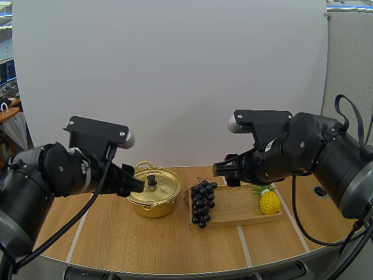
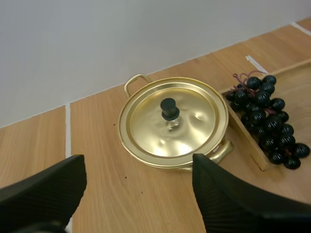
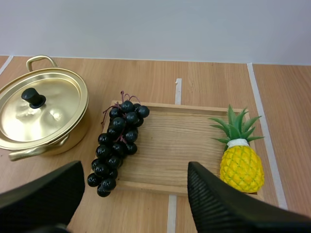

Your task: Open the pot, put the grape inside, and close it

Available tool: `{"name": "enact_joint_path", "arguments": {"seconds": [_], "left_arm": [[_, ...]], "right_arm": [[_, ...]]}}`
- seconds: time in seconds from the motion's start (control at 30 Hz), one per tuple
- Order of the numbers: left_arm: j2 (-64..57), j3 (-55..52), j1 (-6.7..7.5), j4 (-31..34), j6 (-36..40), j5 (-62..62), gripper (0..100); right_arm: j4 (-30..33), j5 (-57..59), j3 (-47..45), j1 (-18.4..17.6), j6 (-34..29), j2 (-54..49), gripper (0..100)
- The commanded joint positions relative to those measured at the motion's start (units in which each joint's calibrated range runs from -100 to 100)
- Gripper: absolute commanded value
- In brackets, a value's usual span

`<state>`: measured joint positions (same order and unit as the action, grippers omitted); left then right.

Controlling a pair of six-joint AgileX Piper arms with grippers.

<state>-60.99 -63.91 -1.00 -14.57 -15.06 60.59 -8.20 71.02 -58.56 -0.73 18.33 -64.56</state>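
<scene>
Opening step: the pot [image 1: 154, 197] is closed.
The left hand [image 1: 134, 186], open, hovers near the lid [image 2: 194, 127]; next it must grip the knob [image 2: 169, 108]. The right hand [image 1: 225, 171] is open too.

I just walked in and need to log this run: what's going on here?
Two robot arms are set to put grapes in a pot, but nothing is held yet. The left end effector hovers open beside the pot, whose lid is on. The right end effector hovers open near the wooden tray. The grapes lie across the tray's edge nearest the pot, with a pineapple at the other end.
</scene>
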Motion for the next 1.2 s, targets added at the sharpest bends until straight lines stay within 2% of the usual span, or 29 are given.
{"name": "enact_joint_path", "arguments": {"seconds": [0.0,0.13,0.23,0.57,0.9,0.97,1.1,1.17], "left_arm": [[4.12,3.12,0.19,-5.33,-7.87,2.89,100],[12.54,9.2,0.19,-10.21,-15.01,10.71,100],[19.65,13.63,0.19,-11.01,-16.94,13.46,100],[40.75,27.06,0.19,-10.89,-18.92,16.82,100],[54.2,32.96,0.19,-10.89,-19.26,16.82,100],[55.91,33.52,0.48,-10.33,-19.26,16.23,100],[57.87,33.65,2.36,-8.27,-18.86,12.11,100],[58.65,34.16,2.86,-8.15,-18.3,10.7,100]], "right_arm": [[-0.16,-0.94,0.6,0.21,-0.08,-0.15,100],[-0.16,-0.94,0.6,0.21,-0.08,-0.15,100],[-0.16,-0.94,0.6,0.21,-0.08,-0.15,100],[-0.16,-0.94,0.6,0.21,-0.08,-0.15,100],[-0.16,-0.94,0.6,0.21,-0.08,-0.15,100],[-0.16,-0.94,0.6,0.21,-0.08,-0.15,100],[-0.16,-0.94,0.6,0.21,-0.08,-0.15,100],[-0.16,-0.94,0.6,0.21,-0.08,-0.15,100]]}}
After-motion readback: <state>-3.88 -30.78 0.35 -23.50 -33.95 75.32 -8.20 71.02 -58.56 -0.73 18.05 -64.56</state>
